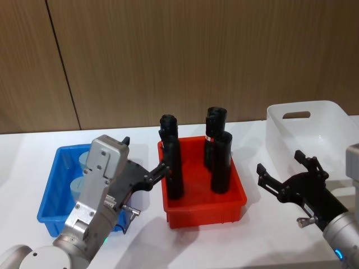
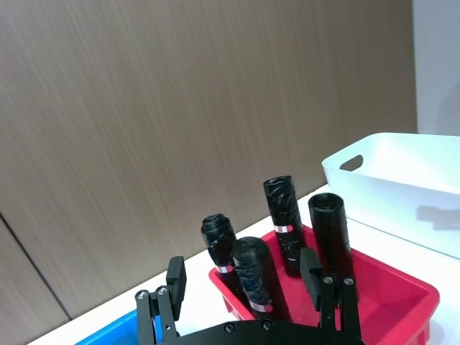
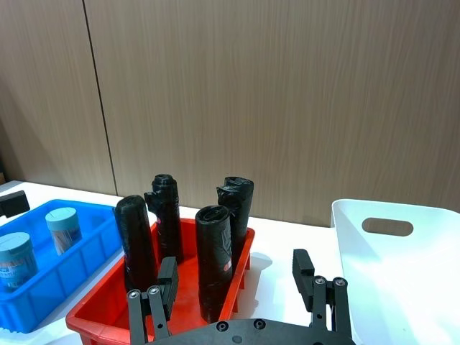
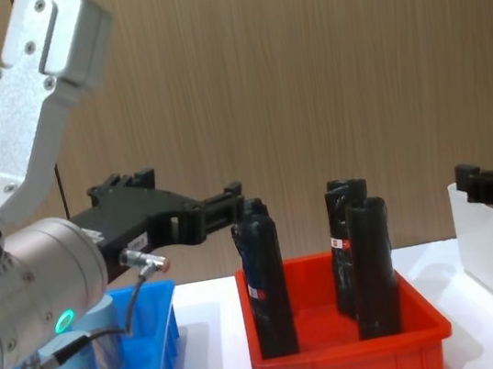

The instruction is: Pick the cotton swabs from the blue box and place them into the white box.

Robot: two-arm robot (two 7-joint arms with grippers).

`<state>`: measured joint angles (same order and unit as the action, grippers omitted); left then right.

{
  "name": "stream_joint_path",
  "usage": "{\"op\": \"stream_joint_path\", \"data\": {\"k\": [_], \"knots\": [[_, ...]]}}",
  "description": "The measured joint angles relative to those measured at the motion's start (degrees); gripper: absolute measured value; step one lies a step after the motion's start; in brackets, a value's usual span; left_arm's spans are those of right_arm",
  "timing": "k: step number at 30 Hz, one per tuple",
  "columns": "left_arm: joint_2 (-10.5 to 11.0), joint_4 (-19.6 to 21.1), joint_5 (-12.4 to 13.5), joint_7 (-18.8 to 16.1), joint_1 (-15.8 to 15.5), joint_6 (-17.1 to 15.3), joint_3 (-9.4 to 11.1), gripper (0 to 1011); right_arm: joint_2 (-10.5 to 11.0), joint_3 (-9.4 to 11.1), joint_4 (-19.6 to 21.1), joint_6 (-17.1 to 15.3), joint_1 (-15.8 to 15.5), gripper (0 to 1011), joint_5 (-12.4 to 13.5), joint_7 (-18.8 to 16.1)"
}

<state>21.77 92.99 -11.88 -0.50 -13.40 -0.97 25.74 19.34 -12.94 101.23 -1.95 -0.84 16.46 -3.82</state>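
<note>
From the right wrist, two cotton swabs [image 3: 61,228] inside the blue box [image 3: 86,262].

No readable text. Small white-red labels [image 2: 286,228] on black cylinders [image 2: 329,237], print too small to read.

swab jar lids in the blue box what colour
The lids are pale blue-grey, clearest in the right wrist view.

Red bin [image 1: 205,216], 4 upright black cylinders [image 1: 221,162] inside, possibly film-wrapped, white table [image 1: 196,246]
</note>
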Motion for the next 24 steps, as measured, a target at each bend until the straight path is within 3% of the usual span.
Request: {"op": "stream_joint_path", "data": {"k": [11,24], "knots": [[-0.05,-0.13,-2.12,-3.36,0.71,-0.90,-0.79,1004,0.00,0.00,0.00,0.00,0.00,1002,0.00,0.00],[0.60,-1.14,-7.36,-6.69,1.73,-2.88,-2.69,1004,0.00,0.00,0.00,0.00,0.00,1002,0.00,0.00]]}}
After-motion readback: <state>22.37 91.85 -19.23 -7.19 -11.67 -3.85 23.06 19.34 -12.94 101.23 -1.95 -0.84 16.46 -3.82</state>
